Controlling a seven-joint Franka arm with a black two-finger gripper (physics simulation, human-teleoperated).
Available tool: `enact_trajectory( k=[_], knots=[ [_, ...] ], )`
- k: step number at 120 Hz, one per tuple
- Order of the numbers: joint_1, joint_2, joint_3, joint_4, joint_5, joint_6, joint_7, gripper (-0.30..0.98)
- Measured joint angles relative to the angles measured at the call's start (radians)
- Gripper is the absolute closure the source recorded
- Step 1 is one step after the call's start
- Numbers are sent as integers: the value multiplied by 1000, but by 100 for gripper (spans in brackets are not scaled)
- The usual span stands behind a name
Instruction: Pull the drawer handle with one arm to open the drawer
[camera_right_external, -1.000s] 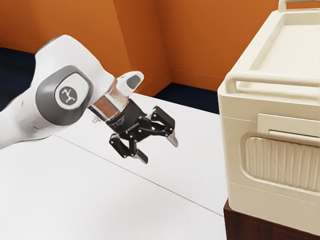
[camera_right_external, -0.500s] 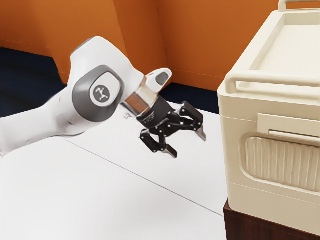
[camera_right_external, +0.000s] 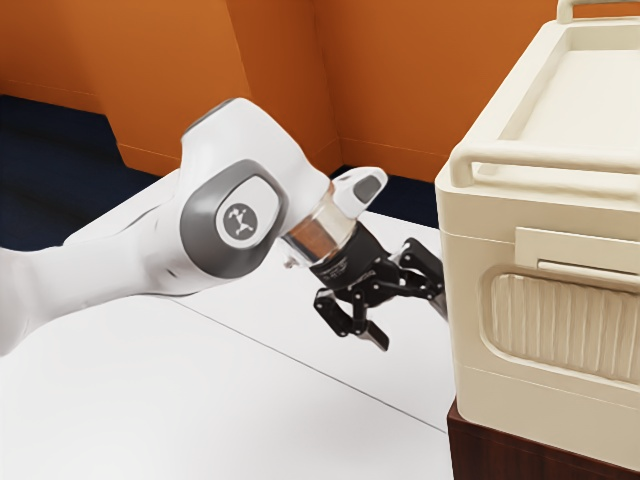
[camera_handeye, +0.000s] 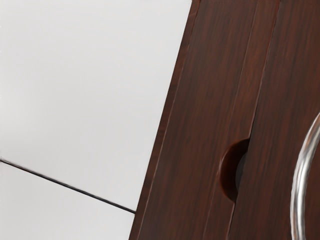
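Observation:
My gripper (camera_right_external: 410, 325) is beside the left edge of the cream cabinet in the exterior view, its fingers spread apart with nothing seen between them; one fingertip is partly hidden behind the cabinet's edge. In the wrist view, a dark brown wooden front (camera_handeye: 200, 100) carries a curved silver handle (camera_handeye: 301, 185). A round cutout (camera_handeye: 231, 172) lies along a seam in the wood, beside the handle. Whether a drawer there stands out cannot be told.
The cream cabinet (camera_right_external: 475, 330), with a rail and a tray-like top, rests on a dark wooden base (camera_right_external: 500, 455) at the exterior view's right. A white surface (camera_right_external: 260, 400) with a thin dark line stretches below the arm. Orange walls (camera_right_external: 400, 80) stand behind.
My arm has moved toward the exterior view's right and then lower, bringing the gripper up beside the cabinet's edge. The fingers have stayed apart. The cabinet looks unchanged.

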Motion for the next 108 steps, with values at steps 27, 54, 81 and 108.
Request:
enact_trajectory(
  k=[27,54,81,108],
  knots=[
    [13,48,-2,26,11,43,-4,0],
    [-9,124,-3,91,11,86,-8,0],
    [-62,119,-2,84,9,104,-14,0],
    [-52,122,3,77,11,102,-19,0]
  ],
)
